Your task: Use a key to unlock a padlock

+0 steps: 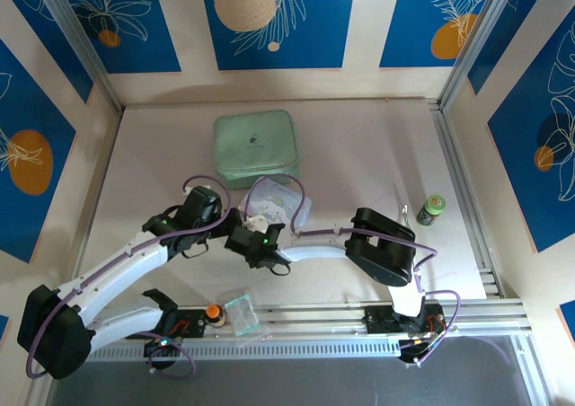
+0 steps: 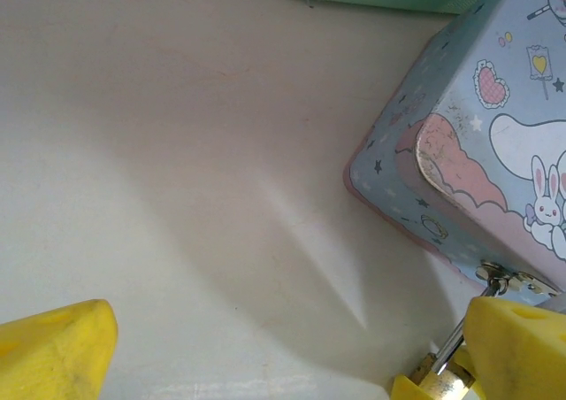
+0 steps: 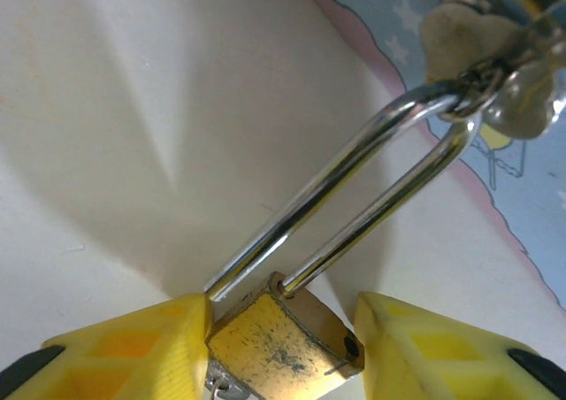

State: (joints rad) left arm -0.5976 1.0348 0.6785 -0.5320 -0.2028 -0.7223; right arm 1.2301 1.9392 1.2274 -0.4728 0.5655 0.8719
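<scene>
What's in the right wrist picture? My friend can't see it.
Yellow jaws squeeze a small brass padlock at the bottom. Its silver shackle slants up to the right, hooked through the latch of a blue tin on a pale table.

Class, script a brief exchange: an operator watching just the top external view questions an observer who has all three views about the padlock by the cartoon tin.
Operator: Who has the padlock?
Observer: The right gripper. The brass body of the padlock is pinched between its yellow fingers.
Operator: Is it free of the tin?
Observer: No. Its shackle is threaded through the hasp on the tin.
Operator: What about the left gripper?
Observer: The left gripper is open, its fingers wide apart and holding nothing. The padlock sits beside one of them.
</scene>
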